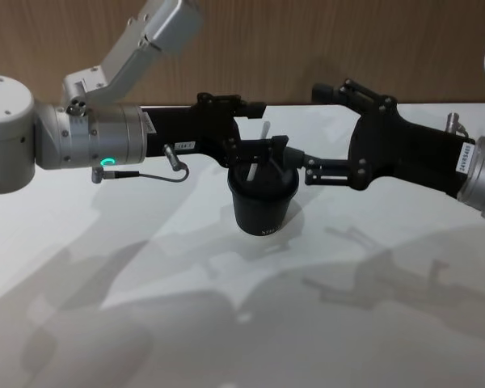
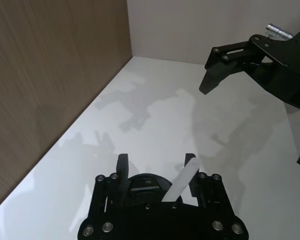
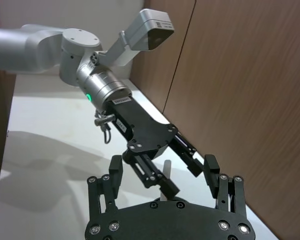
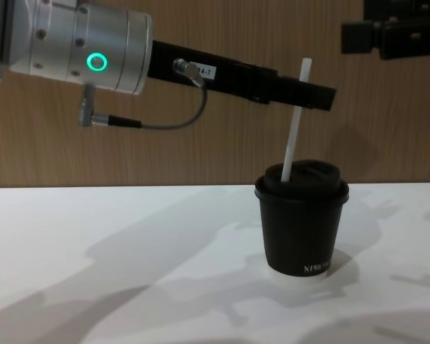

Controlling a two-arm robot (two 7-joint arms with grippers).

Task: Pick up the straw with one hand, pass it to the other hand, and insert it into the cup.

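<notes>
We judge insertion done: straw (image 4: 295, 118) stands tilted in the cup (image 4: 302, 221) lid. Left gripper (image 2: 155, 165) spread, fingers flanking the straw; right gripper (image 3: 163, 167) spread, nearby. Only withdrawal left

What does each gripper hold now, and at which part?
Nothing appears to be held. The left gripper is open around the straw, which stands in the cup. The right gripper is open and empty.
</notes>
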